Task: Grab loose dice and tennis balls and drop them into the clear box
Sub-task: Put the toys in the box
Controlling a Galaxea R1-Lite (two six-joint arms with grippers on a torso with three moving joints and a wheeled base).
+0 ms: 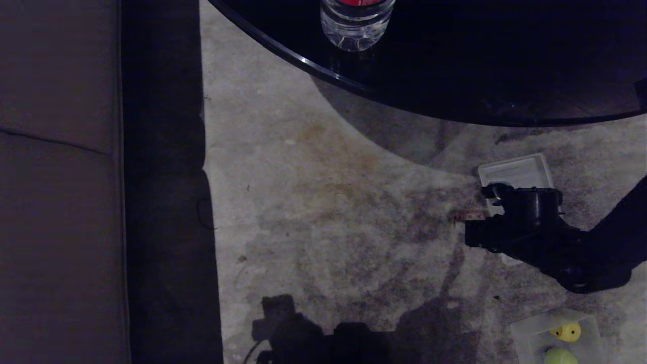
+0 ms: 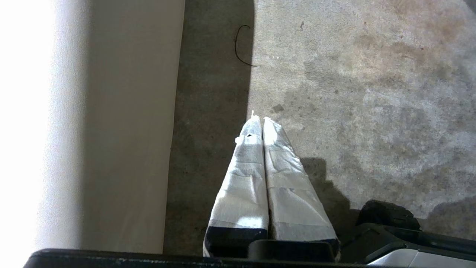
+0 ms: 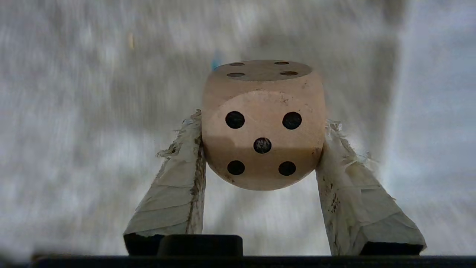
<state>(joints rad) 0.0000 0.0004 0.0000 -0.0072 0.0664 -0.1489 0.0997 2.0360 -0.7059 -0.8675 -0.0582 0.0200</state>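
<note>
A beige die [image 3: 262, 126] with black pips is clamped between the two taped fingers of my right gripper [image 3: 263, 121], which is shut on it, clear of the blurred carpet behind. In the head view my right gripper [image 1: 472, 218] hangs at the right, near a flat white lid [image 1: 515, 172]. The clear box [image 1: 528, 339] lies at the lower right corner and holds a yellow die [image 1: 566, 331] and a tennis ball [image 1: 560, 357]. My left gripper [image 2: 262, 120] is parked over the carpet beside the sofa, shut and empty.
A sofa [image 1: 60, 177] fills the left side. A black round table [image 1: 480, 76] with a water bottle [image 1: 356, 23] on it spans the top. A thin black wire [image 1: 202, 215] lies at the sofa's edge. Stained carpet [image 1: 328, 202] lies between.
</note>
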